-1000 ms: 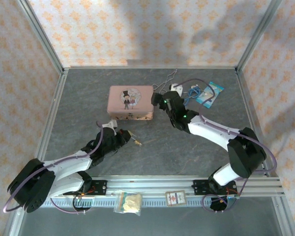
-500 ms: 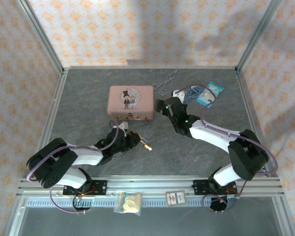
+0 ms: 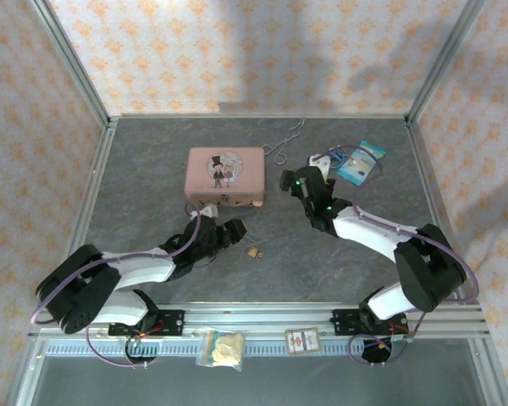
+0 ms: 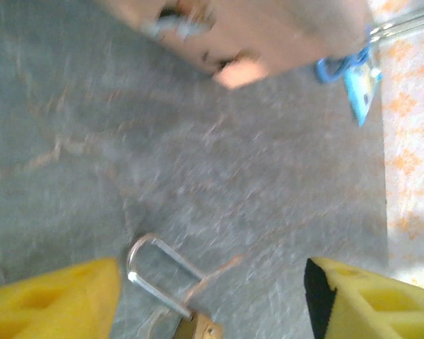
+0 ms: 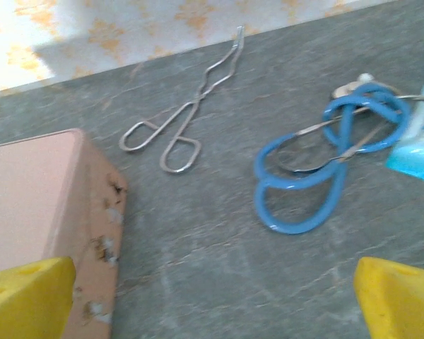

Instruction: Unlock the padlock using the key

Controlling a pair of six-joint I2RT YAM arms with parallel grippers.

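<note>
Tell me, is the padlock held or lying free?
Lying free: the padlock rests on the table; the left tool is open, not closed on it.

Top view: light even, detail sharp; broad dim shadows seen on wallpaper (image 3: 389, 59), upper rt. Left wrist view smeared by motion blur, esp. pink tin (image 4: 283, 28) at top; padlock (image 4: 196, 328) softened. Right wrist view slightly soft; wallpaper blown out upper left.

The padlock (image 3: 253, 251) is brass, the tin (image 3: 225, 176) pink, the tabletop (image 3: 144, 178) veined grey
</note>
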